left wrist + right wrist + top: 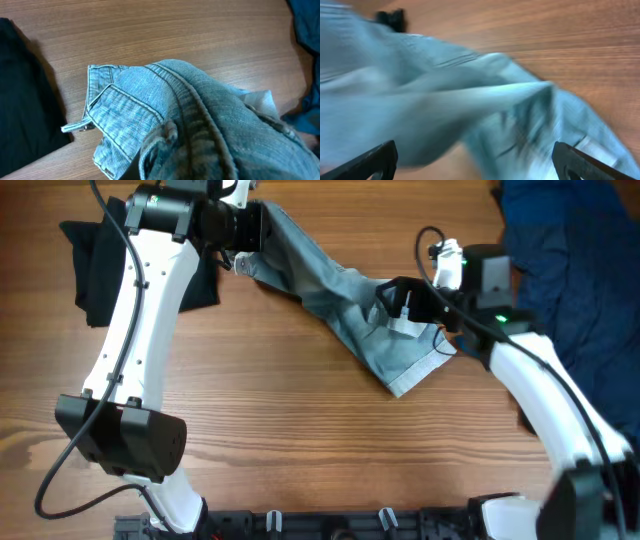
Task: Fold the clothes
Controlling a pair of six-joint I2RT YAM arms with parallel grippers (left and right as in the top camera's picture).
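1. While the left gripper (245, 228) sits at the far side of the table (300, 430), it is clamped on one end of the pale jeans (340, 300). The denim runs from it on a slant toward the right arm.
2. From the left wrist camera I can't see the fingers at all, because bunched denim fills the lower part of the view and buries them. A stitched, seamed end hangs out over the wood, with a small strip poking from its edge that I can't identify.
3. The right gripper (398, 308) stands over the other half of the jeans, and the free end lies flat on the wood just past it. Its fingertips (375, 160) are spread wide, one in each lower corner of its wrist view, and they grip nothing.
4. That wrist view is badly smeared, so I can't tell whether the fingers touch the cloth.
5. A black garment (95, 265) lies at the far left, partly under the left arm.
6. A dark blue garment (570, 250) lies at the far right, cut off by the frame's edge.
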